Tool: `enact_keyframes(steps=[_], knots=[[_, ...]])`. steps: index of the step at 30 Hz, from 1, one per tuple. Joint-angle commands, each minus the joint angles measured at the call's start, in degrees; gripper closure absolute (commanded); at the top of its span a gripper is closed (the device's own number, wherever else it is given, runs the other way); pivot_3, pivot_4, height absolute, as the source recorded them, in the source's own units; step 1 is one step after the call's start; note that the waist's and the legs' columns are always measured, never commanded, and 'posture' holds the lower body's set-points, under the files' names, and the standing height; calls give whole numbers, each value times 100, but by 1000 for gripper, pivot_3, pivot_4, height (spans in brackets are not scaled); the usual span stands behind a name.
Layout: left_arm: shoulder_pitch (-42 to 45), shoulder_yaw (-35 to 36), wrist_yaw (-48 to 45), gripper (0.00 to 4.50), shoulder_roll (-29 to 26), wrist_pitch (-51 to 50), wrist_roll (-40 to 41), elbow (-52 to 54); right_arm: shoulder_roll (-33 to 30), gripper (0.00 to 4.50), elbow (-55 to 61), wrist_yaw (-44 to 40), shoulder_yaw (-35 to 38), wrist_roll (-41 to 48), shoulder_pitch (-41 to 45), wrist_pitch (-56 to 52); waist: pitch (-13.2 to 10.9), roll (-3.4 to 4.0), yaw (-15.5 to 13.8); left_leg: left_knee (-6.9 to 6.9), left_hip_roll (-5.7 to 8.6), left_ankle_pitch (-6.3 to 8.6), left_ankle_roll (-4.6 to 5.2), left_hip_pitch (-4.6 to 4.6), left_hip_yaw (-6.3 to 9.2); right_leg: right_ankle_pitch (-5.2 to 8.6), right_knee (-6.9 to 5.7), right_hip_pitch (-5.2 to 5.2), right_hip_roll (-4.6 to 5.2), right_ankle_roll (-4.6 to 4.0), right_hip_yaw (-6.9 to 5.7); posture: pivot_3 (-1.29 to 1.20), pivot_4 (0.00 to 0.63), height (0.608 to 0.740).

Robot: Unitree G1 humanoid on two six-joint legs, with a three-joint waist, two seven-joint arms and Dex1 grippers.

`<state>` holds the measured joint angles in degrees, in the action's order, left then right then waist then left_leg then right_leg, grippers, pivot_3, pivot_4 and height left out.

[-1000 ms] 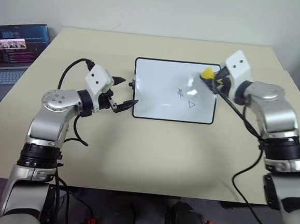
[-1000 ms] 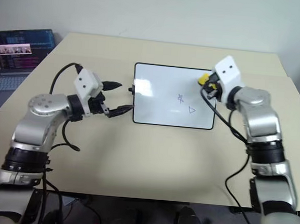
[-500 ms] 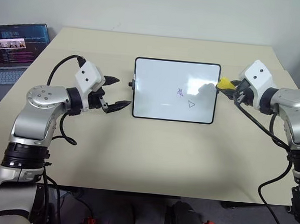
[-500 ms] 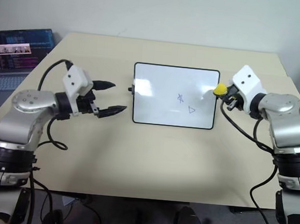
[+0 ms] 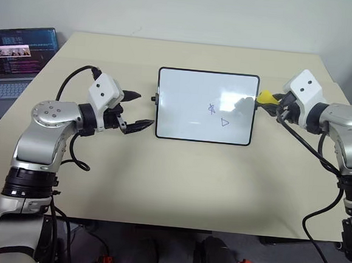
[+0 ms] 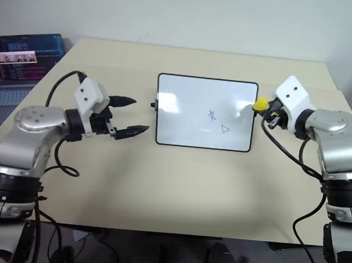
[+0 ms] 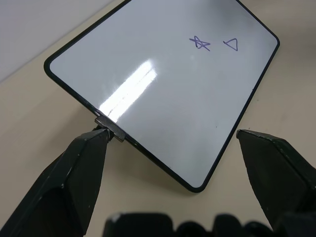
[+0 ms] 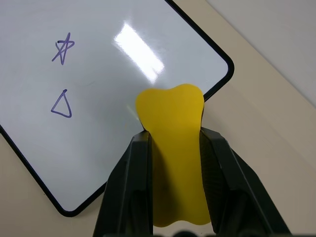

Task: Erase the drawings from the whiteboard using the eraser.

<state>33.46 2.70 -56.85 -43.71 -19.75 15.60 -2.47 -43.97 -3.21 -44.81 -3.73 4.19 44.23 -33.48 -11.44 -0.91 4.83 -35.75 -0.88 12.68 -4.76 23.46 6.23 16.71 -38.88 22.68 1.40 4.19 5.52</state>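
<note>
Board (image 5: 189,117) lies flat mid-table (image 5: 178,180), long edges running left-right. Two marks left on it, a scribble (image 5: 212,109) and a triangle (image 5: 225,122), both right of centre, well inside the frame.

Right gripper (image 5: 274,104) sits just off the board's right edge, toward the far corner, jaws clamped on the eraser (image 8: 173,148). Eraser looks lifted off the surface, though height is hard to judge.

Left gripper (image 5: 138,111) is just off the left edge, jaws wide with nothing between them; one finger (image 7: 74,173) is close to the left edge knob (image 7: 109,126).

Bare table near, far and right of the board. Laptop (image 5: 13,64) at far left, well clear.
</note>
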Motion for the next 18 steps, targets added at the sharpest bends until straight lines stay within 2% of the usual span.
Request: enact_keyframes(steps=[1,5,8,14,18], knots=[[122,-3,14,0,9,17,28,188,364,3530,202,224,143,146,250,-4,0,0,14,-1,0,0,0,0,0,0,-2,0,0,0,0,0,150,740],[62,-178,72,0,183,23,-37,238,1620,3530,273,1098,-96,73,318,-211,0,0,41,-2,-4,-1,0,-7,-1,0,-12,0,-4,-1,3,0,150,740],[29,-277,105,0,261,68,-115,214,2130,3530,137,1523,-287,-130,375,-215,0,0,14,-5,-3,-1,-1,-1,2,-1,-12,2,-3,-1,0,0,150,740],[16,-364,148,0,317,149,-223,60,2664,3531,-950,2291,-203,-363,704,100,1,-2,-20,-12,0,-1,-1,14,8,-1,-11,9,1,-2,-8,0,150,740],[-44,-292,147,0,290,80,-153,180,2550,3531,-1424,2483,-136,-491,847,326,1,-2,-9,-12,0,-1,-1,13,6,-1,-12,11,0,-2,-7,0,150,740]])
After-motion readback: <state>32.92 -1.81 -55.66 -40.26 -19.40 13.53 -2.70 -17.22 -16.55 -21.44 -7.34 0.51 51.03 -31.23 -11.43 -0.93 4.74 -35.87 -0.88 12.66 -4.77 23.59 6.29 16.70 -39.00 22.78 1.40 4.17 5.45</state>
